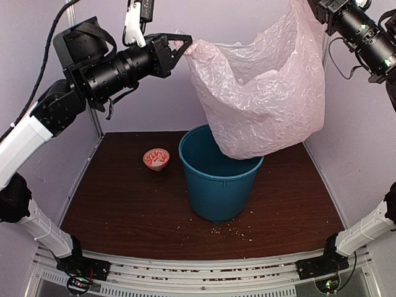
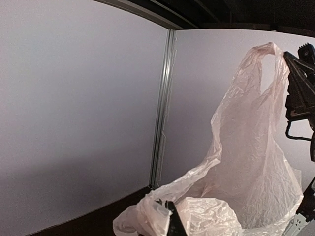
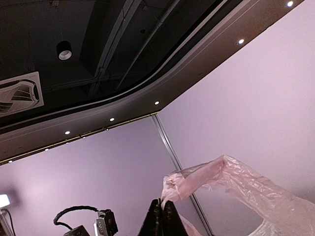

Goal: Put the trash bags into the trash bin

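Walls [image 1: 154, 105]: pale lilac panels on the left, far and right, joined by metal corner posts [image 2: 160, 123].
Table [image 1: 124, 210]: dark brown wood grain, crumbs [image 1: 232, 232] scattered toward the near edge.
Ceiling [image 3: 98, 39]: dark, with small recessed spotlights [image 3: 112, 119].

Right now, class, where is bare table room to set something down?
Free: the table left-front, bordered by the small bowl, the bin and the front rail; also right of the bin. Crowded: over the bin, where the pink bag hangs.
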